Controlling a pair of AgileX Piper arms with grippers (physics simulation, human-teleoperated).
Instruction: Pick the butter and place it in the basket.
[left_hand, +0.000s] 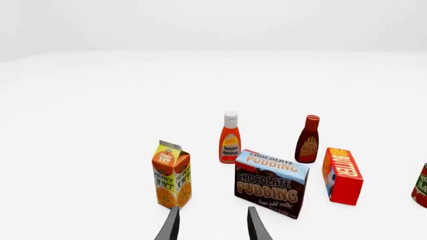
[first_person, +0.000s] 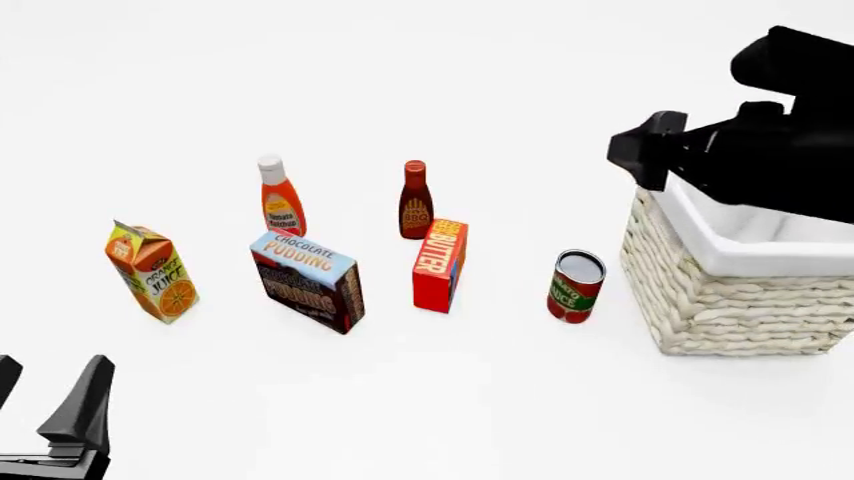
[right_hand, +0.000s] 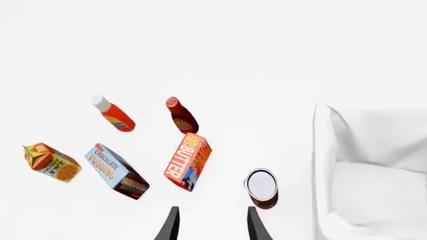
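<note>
Front view is showing a plain white table (first_person: 441, 400) running into an equally white, featureless background, with no edge appearing. The butter (first_person: 439, 265) is standing on its long edge near the middle of the group, just in front of a brown sauce bottle (first_person: 415, 200), with a pudding box (first_person: 308, 281) to its left and a red can (first_person: 575, 286) to its right. A ketchup bottle (first_person: 280, 197) is standing behind the pudding box, and a juice carton (first_person: 152, 271) is sitting farthest left. The basket (first_person: 734, 290) is resting at the right, beside the can. Bare table is lying open in front of the row. The left gripper (first_person: 47, 390) is hanging low at the near left corner of the view, fingers parted and holding nothing. The right gripper (right_hand: 212, 225) is hovering above the basket's near rim, looking down on the butter and can, its fingers also spread and empty.
</note>
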